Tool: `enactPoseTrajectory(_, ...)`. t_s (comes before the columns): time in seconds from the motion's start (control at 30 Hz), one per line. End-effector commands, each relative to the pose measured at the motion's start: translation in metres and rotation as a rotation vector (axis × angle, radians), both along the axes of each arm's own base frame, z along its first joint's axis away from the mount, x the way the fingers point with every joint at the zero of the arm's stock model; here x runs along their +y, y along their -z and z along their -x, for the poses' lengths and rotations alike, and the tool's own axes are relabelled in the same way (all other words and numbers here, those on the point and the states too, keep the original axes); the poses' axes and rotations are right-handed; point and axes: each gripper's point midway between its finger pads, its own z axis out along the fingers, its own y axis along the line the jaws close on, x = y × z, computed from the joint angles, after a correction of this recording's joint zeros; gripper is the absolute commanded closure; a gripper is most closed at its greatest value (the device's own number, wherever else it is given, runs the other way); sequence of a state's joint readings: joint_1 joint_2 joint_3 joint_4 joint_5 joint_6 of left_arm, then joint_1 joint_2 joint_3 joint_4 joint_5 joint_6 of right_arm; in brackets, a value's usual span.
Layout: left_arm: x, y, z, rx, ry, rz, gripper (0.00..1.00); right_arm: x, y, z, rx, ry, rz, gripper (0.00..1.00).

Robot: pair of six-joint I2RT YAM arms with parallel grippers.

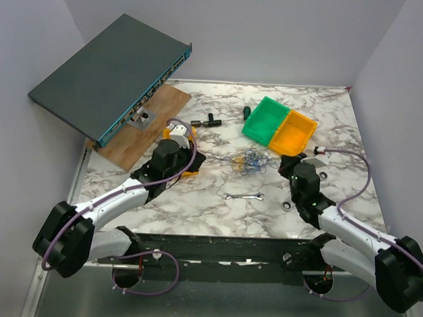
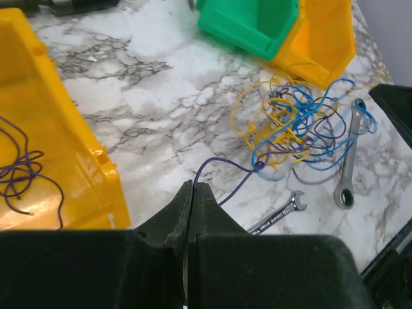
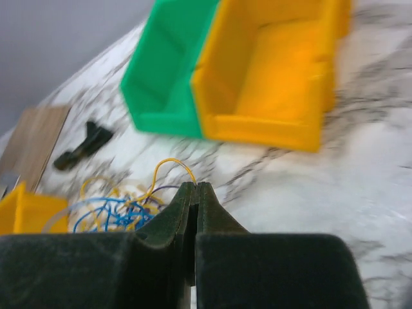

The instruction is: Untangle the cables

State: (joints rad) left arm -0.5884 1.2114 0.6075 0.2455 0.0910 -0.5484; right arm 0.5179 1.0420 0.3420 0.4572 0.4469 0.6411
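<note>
Blue-yellow-purple cables (image 2: 296,125) tangled; left hand (image 2: 194,187) pinches purple strand (image 2: 222,164), right hand (image 3: 195,187) pinches yellow strand (image 3: 174,161).

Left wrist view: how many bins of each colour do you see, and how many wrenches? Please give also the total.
Green bin: 1
Yellow bins: 2
Wrenches: 2
Total: 5

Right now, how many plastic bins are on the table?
3: green bin and orange bin touching, far right of centre; yellow bin by the left arm, partly hidden.
</note>
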Motion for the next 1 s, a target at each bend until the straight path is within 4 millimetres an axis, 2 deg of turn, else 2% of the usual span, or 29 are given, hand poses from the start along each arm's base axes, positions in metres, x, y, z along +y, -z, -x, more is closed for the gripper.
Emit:
enactPoseTrajectory(0.0, 0.035, -0.012, -0.014, -0.076, -0.203, 0.004, 1.0, -0.095, 0.014, 0.025, -0.004, 0.511, 0.007, 0.99)
enactPoseTrajectory(0.13, 0.054, -0.015, -0.012, -0.104, -0.287, 0.01, 1.0, -0.122, 0.013, 0.041, -0.018, 0.669, -0.021, 0.99)
enactPoseTrajectory(0.23, 0.071, -0.014, -0.012, -0.105, -0.371, 0.0, 1.0, -0.135, 0.013, 0.051, -0.025, 0.757, -0.052, 0.99)
enactPoseTrajectory(0.53, 0.1, -0.03, -0.004, -0.176, -0.483, 0.013, 1.0, -0.127, 0.01, 0.042, 0.021, 0.718, 0.021, 0.99)
enactPoseTrajectory(0.7, 0.166, -0.043, 0.009, -0.224, -0.79, 0.003, 1.0, -0.153, 0.019, 0.064, 0.009, 0.896, -0.015, 0.99)
enactPoseTrajectory(0.8, 0.193, -0.046, 0.022, -0.242, -0.921, 0.048, 1.0, -0.16, 0.02, 0.073, -0.011, 0.944, -0.051, 0.99)
enactPoseTrajectory(0.9, 0.208, -0.049, 0.029, -0.259, -0.993, 0.089, 1.0, -0.16, 0.018, 0.074, -0.009, 0.94, -0.062, 0.99)
enactPoseTrajectory(0.97, 0.202, -0.054, 0.029, -0.289, -0.945, 0.104, 1.0, -0.148, 0.013, 0.061, 0.016, 0.858, -0.008, 0.99)
